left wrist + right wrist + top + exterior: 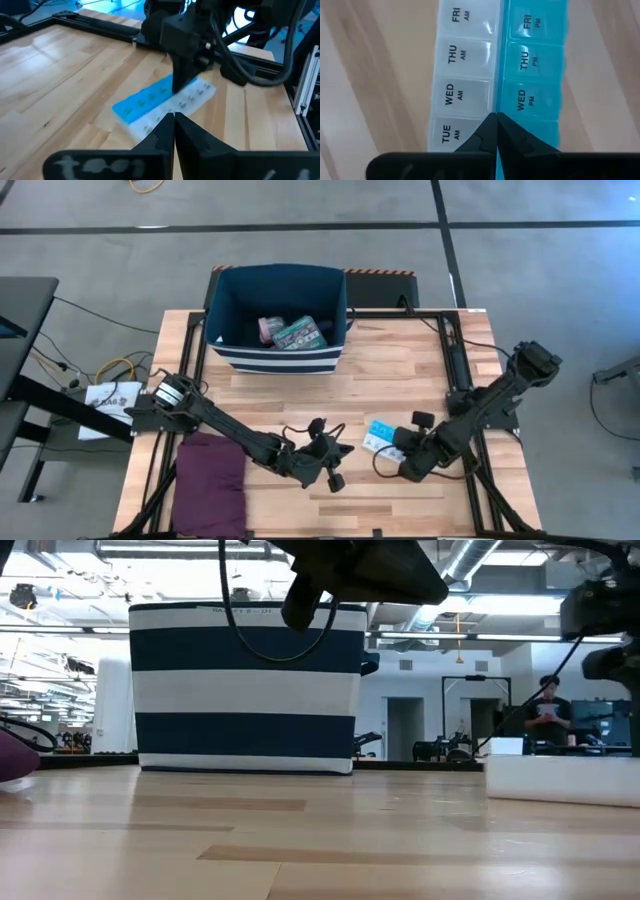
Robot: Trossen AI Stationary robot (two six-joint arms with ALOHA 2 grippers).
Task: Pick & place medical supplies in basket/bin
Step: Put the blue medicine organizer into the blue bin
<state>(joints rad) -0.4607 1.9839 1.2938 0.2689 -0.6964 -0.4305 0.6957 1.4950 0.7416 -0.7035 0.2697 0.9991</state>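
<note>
The blue-white pill strip point(381, 435) lies flat on the table right of centre; its day-marked lids show in the right wrist view point(497, 65) and it also shows in the left wrist view point(162, 102). My right gripper point(496, 119) is shut and points down over the seam between its white and blue rows. My left gripper point(174, 120) is shut, empty, and held above the table left of the strip point(330, 460). The navy white-striped bin point(278, 352) stands at the far edge and holds a green-red packet point(297, 333) and a pink tub point(267, 328). My right gripper has its shut fingertips point(180, 85) coming from above at the seam point(496, 102) in the middle of the pill strip, which lies flat on the table. Whether the tips touch the strip or stand just above it, I cannot tell.
A folded purple cloth point(210, 485) lies at the table's near left corner. Bare wood stretches between the bin point(245, 685) and both grippers. Black frame rails point(455, 350) run along the table's sides. A person point(548, 715) stands far off in the room.
</note>
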